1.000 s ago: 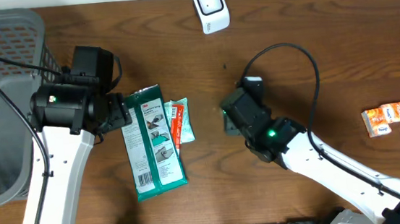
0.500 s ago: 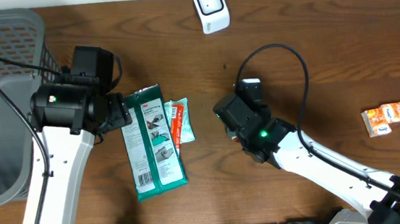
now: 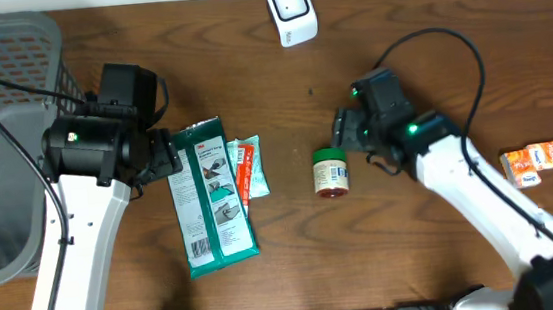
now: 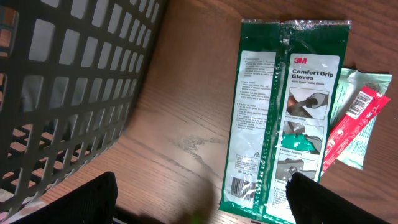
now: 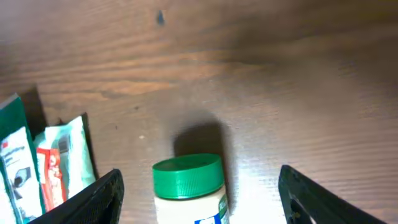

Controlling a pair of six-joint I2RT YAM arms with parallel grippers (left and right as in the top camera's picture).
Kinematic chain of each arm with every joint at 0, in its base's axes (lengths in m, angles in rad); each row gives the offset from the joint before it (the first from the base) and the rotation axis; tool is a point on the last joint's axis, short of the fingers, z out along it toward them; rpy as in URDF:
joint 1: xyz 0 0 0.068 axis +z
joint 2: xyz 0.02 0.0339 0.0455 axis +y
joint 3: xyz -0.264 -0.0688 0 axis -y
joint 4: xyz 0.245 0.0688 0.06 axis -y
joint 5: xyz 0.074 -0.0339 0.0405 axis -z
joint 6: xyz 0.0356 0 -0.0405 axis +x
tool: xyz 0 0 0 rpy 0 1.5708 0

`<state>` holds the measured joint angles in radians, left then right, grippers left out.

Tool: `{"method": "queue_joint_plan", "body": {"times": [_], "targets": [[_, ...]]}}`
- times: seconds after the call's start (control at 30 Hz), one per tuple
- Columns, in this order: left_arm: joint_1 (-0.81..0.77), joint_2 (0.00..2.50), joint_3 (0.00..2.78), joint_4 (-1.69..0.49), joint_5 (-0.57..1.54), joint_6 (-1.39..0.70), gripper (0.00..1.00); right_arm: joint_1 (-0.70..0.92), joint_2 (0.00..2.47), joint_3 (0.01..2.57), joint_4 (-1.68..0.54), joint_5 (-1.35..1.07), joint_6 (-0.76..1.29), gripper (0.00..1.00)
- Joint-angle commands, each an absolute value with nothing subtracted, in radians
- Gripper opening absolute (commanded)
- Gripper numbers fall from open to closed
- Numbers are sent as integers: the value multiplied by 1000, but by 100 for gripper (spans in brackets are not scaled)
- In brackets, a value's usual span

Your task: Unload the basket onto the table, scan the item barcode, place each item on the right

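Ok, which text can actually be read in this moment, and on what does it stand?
"3M": on the green glove pack, upper right of its front.
"Comfort Grip Gloves": same pack, just under the logo.
Too small or blurred to read: the pack's fine print, the red sachet, the label of the jar, the orange box.

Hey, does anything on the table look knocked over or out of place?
Yes. The jar lies on its side mid-table instead of standing. The glove pack also sits askew, partly covering the small packets.
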<state>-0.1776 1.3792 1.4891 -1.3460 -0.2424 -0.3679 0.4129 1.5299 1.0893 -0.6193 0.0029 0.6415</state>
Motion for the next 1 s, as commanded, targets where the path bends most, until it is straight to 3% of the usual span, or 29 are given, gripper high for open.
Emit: {"method": "queue_joint_plan", "body": {"times": [0.0,0.27,0.67,0.8,0.97], "targets": [[-175,1379,1493,-1349,-256,-363,88,408,1643,1095,-628,-172,603,82],[-175,1379,1492,-1349,-256,-363,88,432,1789,1095,-549,-191,544,85],[-175,1379,1493,-1349,-255,-363,88,433,1774,1100,-534,-147,462,49],[-175,1379,1492,-1349,-256,-363,87,434,1730,1122,-572,-123,447,41],[-175,1379,1493,-1349,-256,-363,88,454,1639,1135,-625,-16,429,41]]}}
